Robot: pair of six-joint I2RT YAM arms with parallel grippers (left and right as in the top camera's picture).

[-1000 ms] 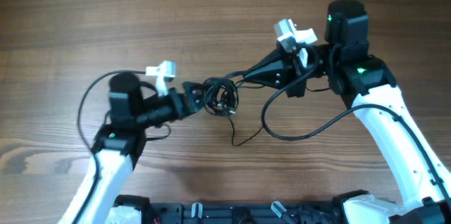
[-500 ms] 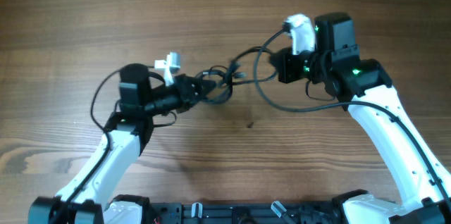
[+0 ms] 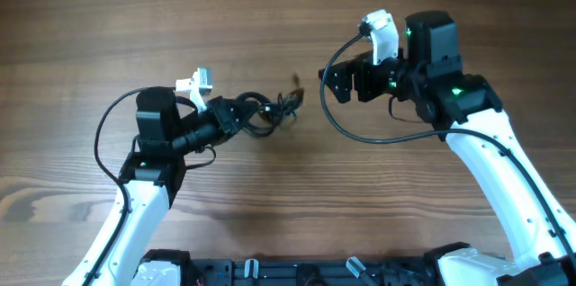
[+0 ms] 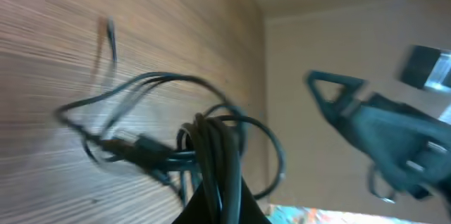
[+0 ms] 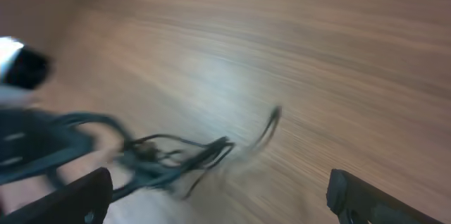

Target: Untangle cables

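The cables [image 3: 274, 109] are a small bunch of thin black loops left of the table's middle, with one loose end [image 3: 296, 80] sticking out toward the far side. My left gripper [image 3: 239, 116] is shut on the bunch's left side. In the left wrist view the cables [image 4: 151, 146] run straight into the closed jaws of that gripper [image 4: 220, 206]. My right gripper [image 3: 331, 84] stands open to the right of the bunch, apart from it. Blurred in the right wrist view, the cables [image 5: 176, 159] lie ahead of the right gripper [image 5: 220, 189], with nothing between its fingers [image 5: 81, 197].
A thick black arm cable [image 3: 360, 136] hangs in a loop under the right wrist. Another arm cable [image 3: 103, 138] loops left of the left arm. The wooden table [image 3: 288, 16] stretches beyond the arms. The robot base [image 3: 297, 272] lines the near edge.
My right gripper has opened, let go of the cables and drawn back to the right. My left gripper has shut on the bunch and pulled it left.
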